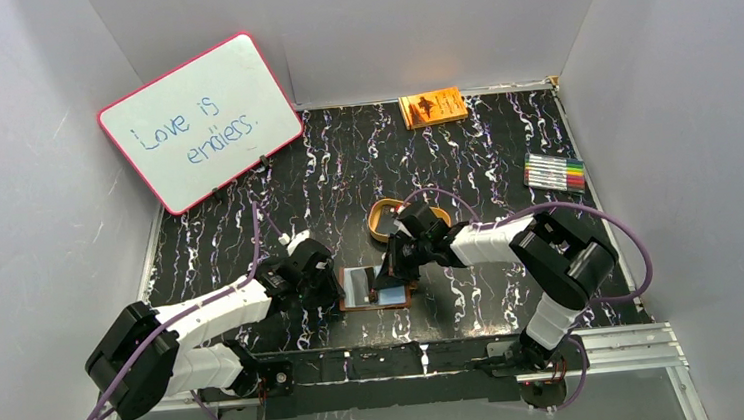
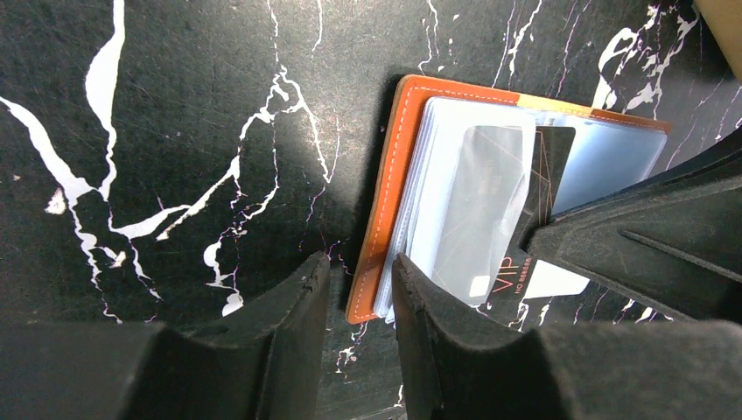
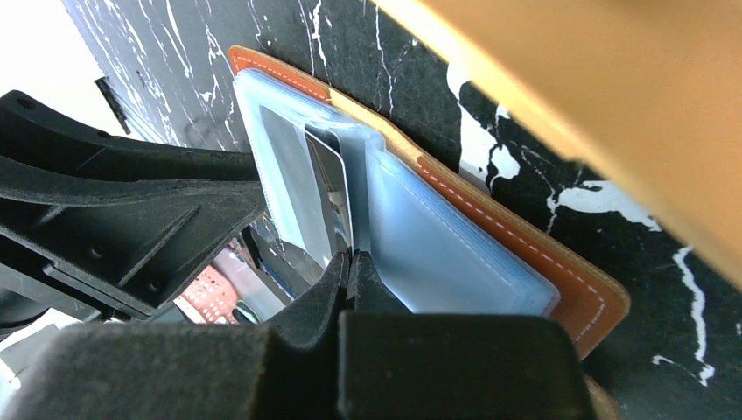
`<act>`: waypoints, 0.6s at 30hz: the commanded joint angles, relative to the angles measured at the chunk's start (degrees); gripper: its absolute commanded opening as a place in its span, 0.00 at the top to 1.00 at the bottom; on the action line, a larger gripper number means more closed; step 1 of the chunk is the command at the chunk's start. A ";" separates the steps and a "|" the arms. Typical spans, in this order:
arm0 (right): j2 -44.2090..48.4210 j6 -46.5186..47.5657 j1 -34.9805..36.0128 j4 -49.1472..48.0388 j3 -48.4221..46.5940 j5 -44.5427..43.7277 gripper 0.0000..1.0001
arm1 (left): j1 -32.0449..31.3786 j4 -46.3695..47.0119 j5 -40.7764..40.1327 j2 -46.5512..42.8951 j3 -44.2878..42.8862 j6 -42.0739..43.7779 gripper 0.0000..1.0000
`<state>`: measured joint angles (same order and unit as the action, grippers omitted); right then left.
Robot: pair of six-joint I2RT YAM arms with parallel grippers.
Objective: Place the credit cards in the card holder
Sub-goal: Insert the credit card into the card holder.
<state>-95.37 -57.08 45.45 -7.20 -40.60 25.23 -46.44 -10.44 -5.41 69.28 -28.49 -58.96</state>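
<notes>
The card holder (image 1: 374, 290) lies open on the dark marbled table, brown-orange cover down and clear sleeves up (image 2: 455, 175) (image 3: 455, 245). A black credit card (image 2: 538, 219) marked VIP stands partly inside a middle sleeve. My right gripper (image 3: 354, 258) is shut on its outer edge, coming in from the right (image 1: 393, 272) (image 2: 535, 238). My left gripper (image 2: 360, 267) (image 1: 332, 291) sits at the holder's left edge. Its jaws are partly open and straddle the cover's near corner. One finger (image 2: 429, 324) rests over the sleeve edges, and a slim gap shows beside the other.
A tan oval tray (image 1: 394, 218) (image 3: 569, 96) sits just behind the holder, close to my right wrist. An orange book (image 1: 432, 107) lies at the back. A marker set (image 1: 554, 172) is at the right, and a whiteboard (image 1: 199, 123) leans at the back left.
</notes>
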 commanded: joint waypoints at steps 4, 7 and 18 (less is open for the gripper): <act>2.96 1.65 0.78 3.46 -1.70 -1.38 0.91 | -0.05 -5.34 -0.69 1.58 2.91 0.14 0.68; 3.53 2.23 0.76 4.02 -1.50 -1.09 0.82 | 0.02 -4.84 -0.54 1.38 3.04 0.16 0.68; 0.38 2.75 1.42 2.66 -4.42 1.41 0.73 | 0.05 -3.10 1.31 1.48 3.46 0.07 0.68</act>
<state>-93.97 -55.27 46.13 -3.60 -41.54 24.91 -46.44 -9.23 -4.93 69.17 -28.03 -59.18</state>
